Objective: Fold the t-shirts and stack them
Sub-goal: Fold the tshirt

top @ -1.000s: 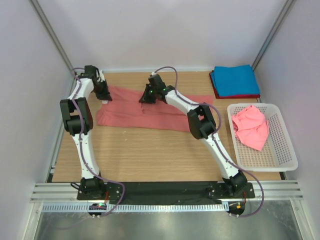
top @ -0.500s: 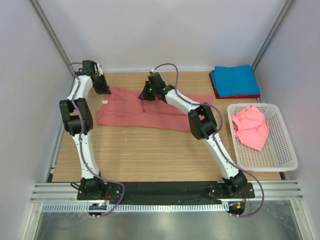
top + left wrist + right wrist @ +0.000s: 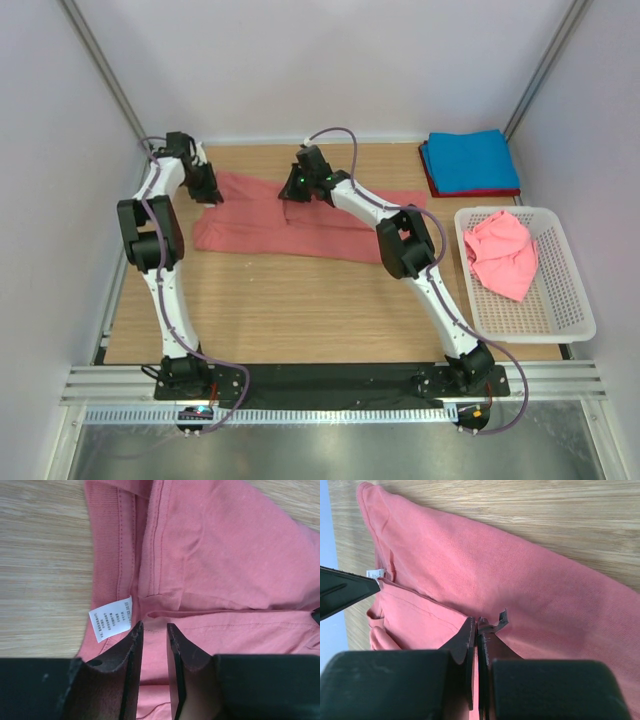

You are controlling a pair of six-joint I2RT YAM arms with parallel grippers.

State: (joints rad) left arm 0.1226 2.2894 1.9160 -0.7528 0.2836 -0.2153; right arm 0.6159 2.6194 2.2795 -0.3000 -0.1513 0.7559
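A salmon-red t-shirt lies folded into a long band across the far half of the table. My left gripper hovers at its left end, by the collar and white care label. Its jaws stand slightly open with only cloth showing below the gap. My right gripper is at the band's middle, shut on a fold edge of the shirt. A blue t-shirt lies folded on a dark red one at the far right. The brighter pink t-shirt is crumpled in the basket.
A white mesh basket stands along the right edge of the table. Grey walls close in the left, far and right sides. Bare wood lies between the shirt and the arm bases.
My left jaws have parted and let go of the shirt's collar end, which now lies flat. The right gripper shifted slightly, then stayed shut at the fold.
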